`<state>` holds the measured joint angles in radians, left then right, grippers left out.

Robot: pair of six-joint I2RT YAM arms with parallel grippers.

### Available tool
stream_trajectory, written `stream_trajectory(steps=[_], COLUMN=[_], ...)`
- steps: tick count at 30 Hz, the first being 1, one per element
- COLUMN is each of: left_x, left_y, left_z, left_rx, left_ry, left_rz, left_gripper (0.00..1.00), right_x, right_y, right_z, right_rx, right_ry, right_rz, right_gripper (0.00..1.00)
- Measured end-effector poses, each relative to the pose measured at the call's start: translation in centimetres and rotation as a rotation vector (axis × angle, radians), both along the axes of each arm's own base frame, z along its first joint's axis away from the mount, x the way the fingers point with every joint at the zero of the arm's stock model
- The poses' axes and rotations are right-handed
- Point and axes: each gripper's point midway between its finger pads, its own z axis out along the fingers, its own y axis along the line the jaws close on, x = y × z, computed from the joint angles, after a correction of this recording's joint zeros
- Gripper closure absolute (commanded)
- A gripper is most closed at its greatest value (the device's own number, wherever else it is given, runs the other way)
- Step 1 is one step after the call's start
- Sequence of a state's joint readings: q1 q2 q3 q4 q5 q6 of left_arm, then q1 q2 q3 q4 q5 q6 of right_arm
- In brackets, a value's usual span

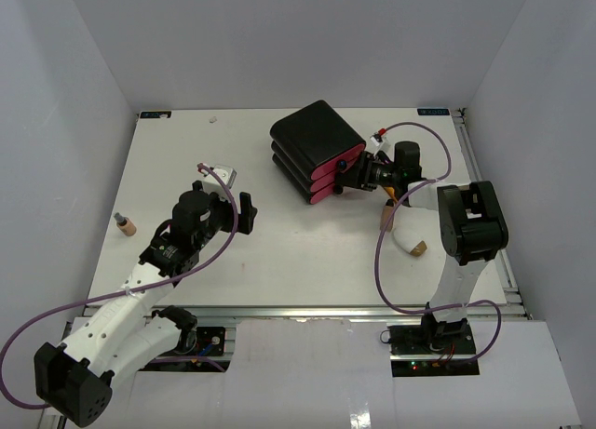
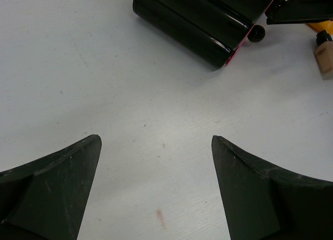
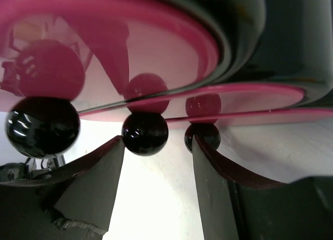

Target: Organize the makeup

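**Top external view.** The black box (image 1: 315,142) with three pink drawers (image 1: 328,180) stands on the far half of the table (image 1: 307,252), turned at an angle. The right gripper (image 1: 358,174) sits just at the drawer fronts. The left gripper (image 1: 226,198) hangs over bare table left of centre, well apart from the box.

Makeup positions:
- One tan bottle (image 1: 124,224) with a dark cap lies alone near the left edge of the table.
- The white oval tube (image 1: 411,244) with a tan end lies near the right arm, to the left of that arm's elbow.

This view does not resolve how far either gripper's jaws are spread.

**Left wrist view.** Both fingers (image 2: 57,172) stand wide apart, released, with only bare table between them. The box fills the upper frame. A second tan bottle (image 2: 325,57) with a dark cap lies at the right edge, near the drawer end of the box. Above it shows a strip of an orange tube (image 2: 318,27), mostly hidden. In the top view the right arm covers most of this area.

**Right wrist view.** This is the only view that shows the drawer fronts close up. Three glossy black knobs appear in a row: left knob (image 3: 42,126), middle knob (image 3: 145,133), right knob (image 3: 203,136). The jaws are spread, not clenched. The middle knob sits just ahead of the gap between the fingertips (image 3: 118,146), and the gap is wider than the knob. The right knob lies partly behind the right fingertip. No makeup appears in this view.
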<state>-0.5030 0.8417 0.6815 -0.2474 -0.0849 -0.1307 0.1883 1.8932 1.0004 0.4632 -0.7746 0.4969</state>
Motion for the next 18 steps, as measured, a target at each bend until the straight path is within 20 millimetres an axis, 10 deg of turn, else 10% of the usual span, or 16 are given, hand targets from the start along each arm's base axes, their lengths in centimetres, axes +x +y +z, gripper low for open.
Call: stream_trajectory(steps=[8, 18], left_x=[0.0, 0.1], left_y=[0.0, 0.1], left_z=[0.0, -0.1], left_rx=[0.000, 0.001], left_ry=[0.000, 0.002], left_rz=[0.000, 0.003], left_gripper=[0.02, 0.02], right_x=[1.0, 1.2], right_y=[0.3, 0.6], right_z=[1.0, 1.3], right_rx=[0.044, 0.061], right_ry=[0.002, 0.004], right_rz=[-0.033, -0.029], right_gripper=[0.45, 0.81])
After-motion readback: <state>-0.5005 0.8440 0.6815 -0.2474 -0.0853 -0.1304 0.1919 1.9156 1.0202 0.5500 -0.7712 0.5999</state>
